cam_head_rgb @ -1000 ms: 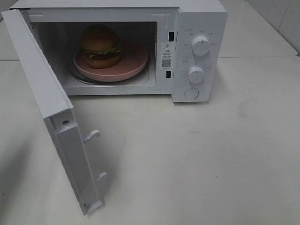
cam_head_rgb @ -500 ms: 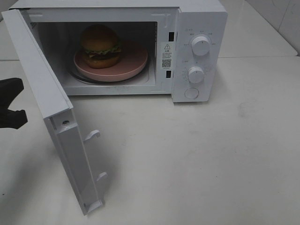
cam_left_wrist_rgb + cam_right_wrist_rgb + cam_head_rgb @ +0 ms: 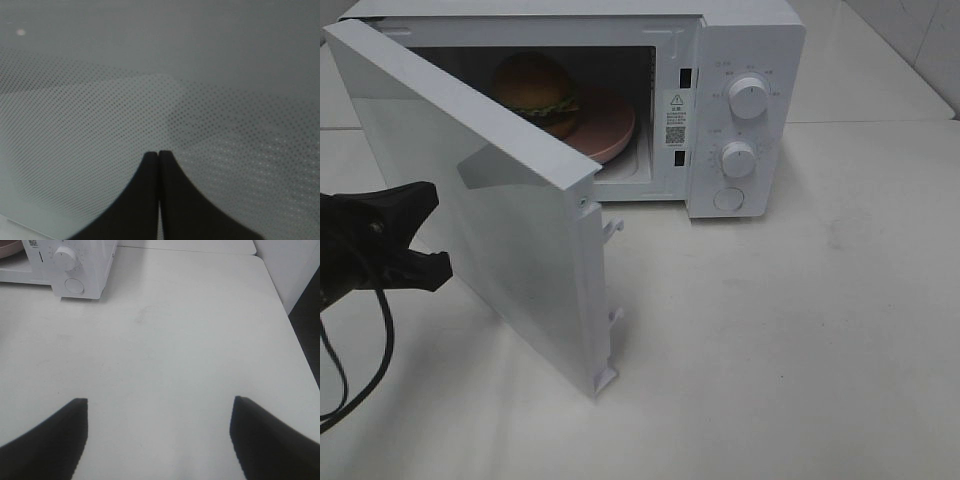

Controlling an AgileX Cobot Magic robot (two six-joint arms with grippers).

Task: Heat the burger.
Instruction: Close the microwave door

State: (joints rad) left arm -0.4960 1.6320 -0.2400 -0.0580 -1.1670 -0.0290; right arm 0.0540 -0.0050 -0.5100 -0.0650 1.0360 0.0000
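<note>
The burger (image 3: pixel 535 85) sits on a pink plate (image 3: pixel 610 125) inside the white microwave (image 3: pixel 750 40); the door hides its lower part. The microwave door (image 3: pixel 500 200) stands about half open, its outer face turned to the front left. My left gripper (image 3: pixel 438 232) is at the left against that outer face. In the left wrist view the left gripper (image 3: pixel 159 152) is shut, its tips together on the door's dotted window (image 3: pixel 100 110). My right gripper (image 3: pixel 157 402) is open over bare table, holding nothing, and does not show in the exterior view.
Two round knobs (image 3: pixel 748 98) (image 3: pixel 738 158) and a round button (image 3: pixel 728 198) are on the microwave's right panel. A black cable (image 3: pixel 380 340) trails from the left arm. White tabletop (image 3: pixel 800 330) spreads to the front and right; its right edge (image 3: pixel 287 315) shows in the right wrist view.
The door has swung from wide open to about half open. My left gripper came in from the left edge and moved right against the door's outer face.
</note>
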